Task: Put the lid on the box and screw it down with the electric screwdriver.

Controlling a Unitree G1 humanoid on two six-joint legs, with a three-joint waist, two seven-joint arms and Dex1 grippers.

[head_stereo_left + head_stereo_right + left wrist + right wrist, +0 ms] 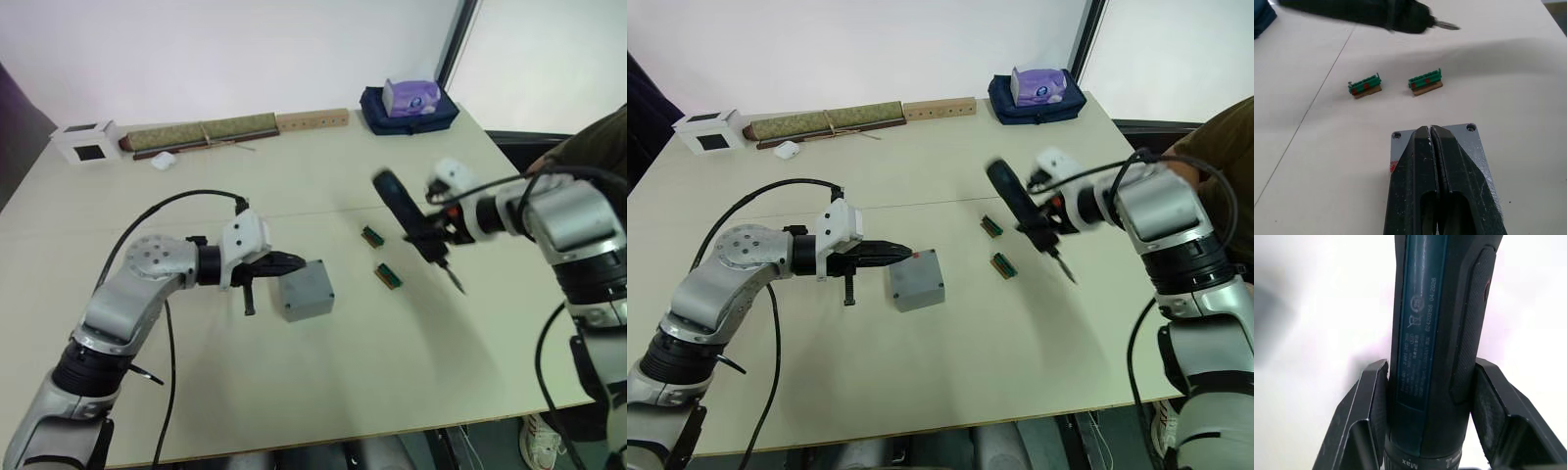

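Left eye view: on the pale tabletop (392,352) the left end effector (290,261) is seen with its two black fingers pressed together, the tips held in the air above the flat grey metal lid (306,284), which is seated on the small grey cast-metal box (304,305). At about three o'clock from the box, two small green circuit-board pieces (371,236) (388,276) lie near each other. Further toward three o'clock, the black thick pen-shaped electric screwdriver (407,221) is gripped across its body by the right end effector (436,231), held above the tabletop and tilted, its thin metal bit (456,281) pointed down toward five o'clock.
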